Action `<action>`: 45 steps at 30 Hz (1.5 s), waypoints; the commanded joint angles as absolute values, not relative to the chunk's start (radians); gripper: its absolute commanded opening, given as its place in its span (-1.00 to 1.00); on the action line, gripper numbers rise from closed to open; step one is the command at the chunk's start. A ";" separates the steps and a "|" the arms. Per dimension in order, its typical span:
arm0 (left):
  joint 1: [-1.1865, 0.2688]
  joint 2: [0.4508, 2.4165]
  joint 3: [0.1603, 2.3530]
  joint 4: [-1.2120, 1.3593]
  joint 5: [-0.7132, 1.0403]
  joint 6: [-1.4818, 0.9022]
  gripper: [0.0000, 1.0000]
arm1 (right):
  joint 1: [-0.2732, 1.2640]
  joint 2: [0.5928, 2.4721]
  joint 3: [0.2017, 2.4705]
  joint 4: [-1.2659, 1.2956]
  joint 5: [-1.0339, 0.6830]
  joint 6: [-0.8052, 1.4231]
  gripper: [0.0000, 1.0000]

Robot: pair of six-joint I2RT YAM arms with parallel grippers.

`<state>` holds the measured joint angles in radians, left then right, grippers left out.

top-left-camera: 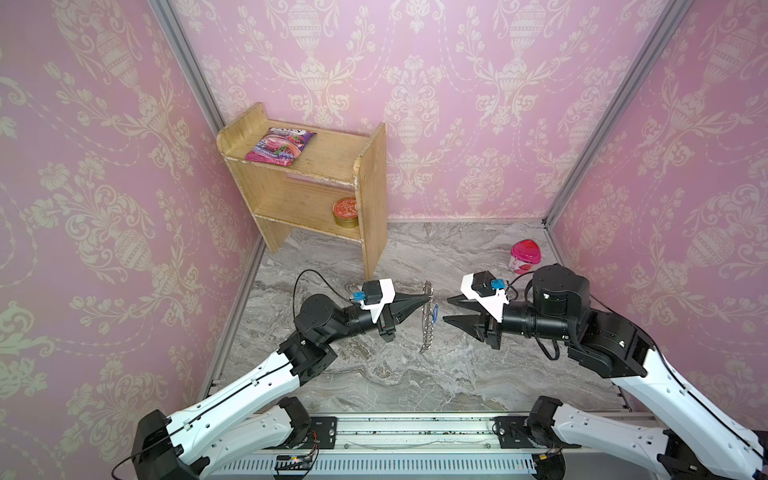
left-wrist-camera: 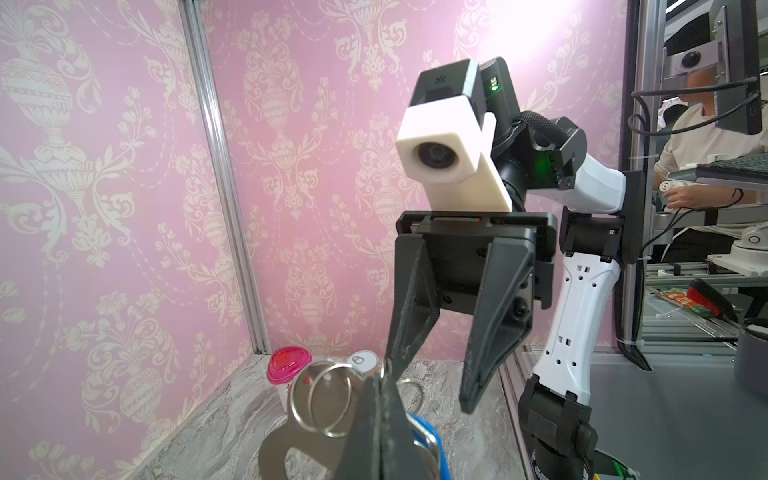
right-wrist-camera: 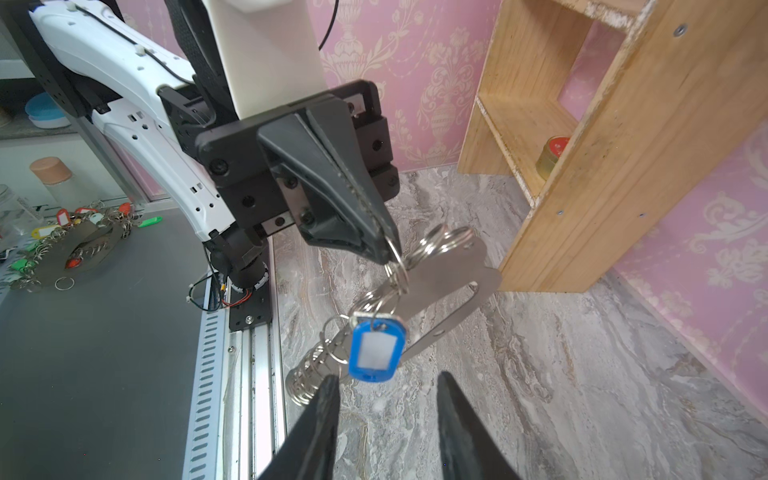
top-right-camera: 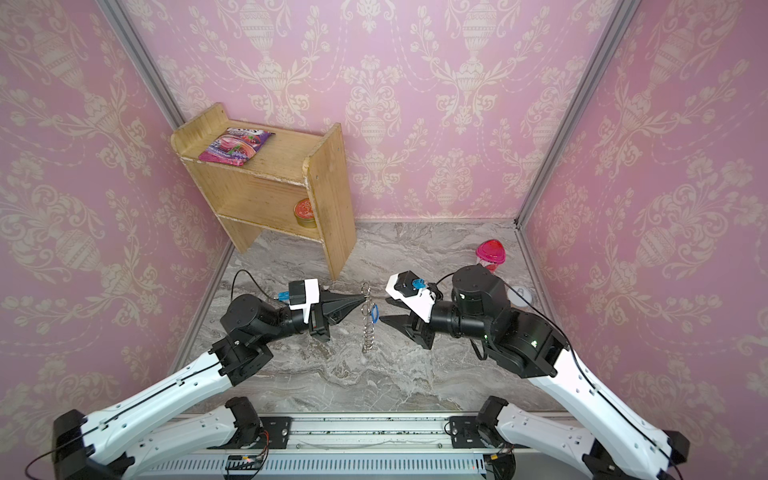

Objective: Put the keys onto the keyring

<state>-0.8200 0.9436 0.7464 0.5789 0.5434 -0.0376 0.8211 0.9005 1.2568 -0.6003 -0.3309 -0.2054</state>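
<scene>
Pink-wallpapered cell, marble tabletop [top-left-camera: 415, 382]. I've got the left gripper [top-left-camera: 424, 298] clamped on a ring at the keyring [right-wrist-camera: 453, 270] plate's edge, holding the plate in the air above the surface's middle, edge-on in both top views. The keys [right-wrist-camera: 374, 351] hang by their blue tag from the plate's row of rings. Right gripper [top-left-camera: 446, 309] has its jaws apart, empty, tips just beside the tag, not touching. Wooden shelf [top-left-camera: 324, 166] sits at the far left corner.

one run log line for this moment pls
left gripper: shut on keyring | keys: hanging from keyring | right gripper: open, empty, just short of keys
</scene>
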 commanded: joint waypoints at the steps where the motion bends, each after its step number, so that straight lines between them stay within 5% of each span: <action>1: -0.818 0.952 0.710 0.681 0.528 -0.077 -1.00 | 0.832 0.886 1.237 -0.512 -0.309 -0.195 -0.21; 20: -0.828 0.951 0.690 0.737 0.511 -0.081 -1.00 | 0.855 0.925 1.218 -0.450 -0.285 -0.158 -0.40; 39: -0.831 0.943 0.681 0.755 0.499 -0.074 -1.00 | 0.869 0.945 1.221 -0.462 -0.262 -0.160 -1.00; 45: -0.832 0.954 0.669 0.804 0.466 -0.073 -1.00 | 0.902 0.950 1.216 -0.467 -0.272 -0.154 -1.00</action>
